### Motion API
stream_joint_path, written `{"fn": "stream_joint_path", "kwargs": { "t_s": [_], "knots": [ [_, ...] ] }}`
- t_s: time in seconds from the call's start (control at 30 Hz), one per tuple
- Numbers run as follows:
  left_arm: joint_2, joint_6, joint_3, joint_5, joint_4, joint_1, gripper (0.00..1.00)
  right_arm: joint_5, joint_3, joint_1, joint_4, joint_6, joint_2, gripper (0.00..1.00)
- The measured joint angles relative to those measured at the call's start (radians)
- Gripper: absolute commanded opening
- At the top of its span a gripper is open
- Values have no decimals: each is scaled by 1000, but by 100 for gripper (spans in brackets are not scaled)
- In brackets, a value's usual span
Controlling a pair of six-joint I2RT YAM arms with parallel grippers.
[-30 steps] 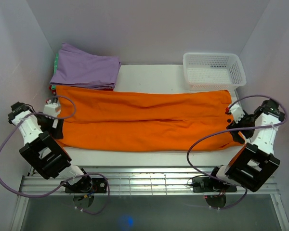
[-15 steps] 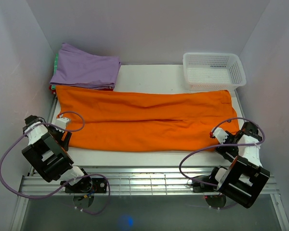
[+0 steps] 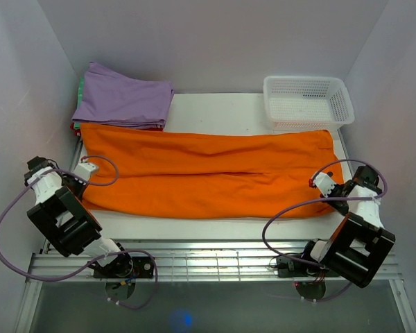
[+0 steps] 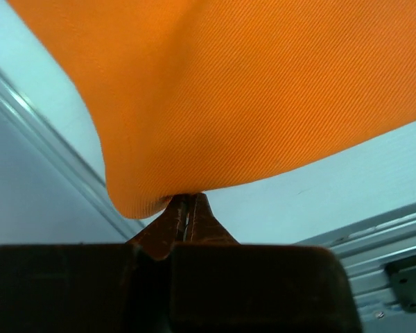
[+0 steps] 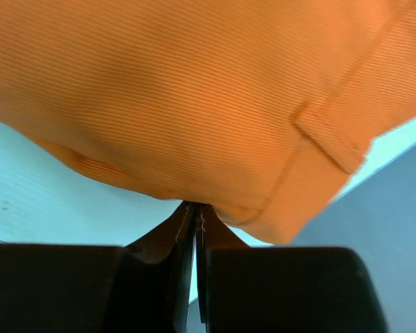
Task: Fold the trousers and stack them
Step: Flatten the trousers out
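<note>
Gripping the orange trousers [image 3: 208,173] at their two near corners, our left jaws and right jaws are both closed tight on the cloth, which lies spread lengthwise across the white surface [image 3: 222,111], nearly wall to wall.

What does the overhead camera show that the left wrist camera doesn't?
Only the overhead view: the trousers spread full length across the table, the folded purple garment, the white basket, and the right gripper at the opposite end of the cloth. Only the left wrist view: the left gripper closed, its tips pinching the cloth's edge, and the fabric's fine ribbed weave. Both: the orange trousers and the left gripper at their corner.
</note>
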Motion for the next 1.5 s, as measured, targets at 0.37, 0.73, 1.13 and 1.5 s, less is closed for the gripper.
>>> {"fn": "stream_joint_path", "kwargs": {
  "t_s": [0.37,0.73,1.13,1.5],
  "knots": [
    [75,316,374,-14,-361,39,0,-13,362,-74,-107,0,146,8],
    [240,366,491,-48,-412,20,0,-70,359,-84,-334,-192,87,73],
    [241,335,469,-42,-421,-2,0,-29,-119,-39,-165,-439,-165,71],
    [294,270,476,13,-425,-34,0,-27,-117,69,236,-340,-17,15]
  ]
}}
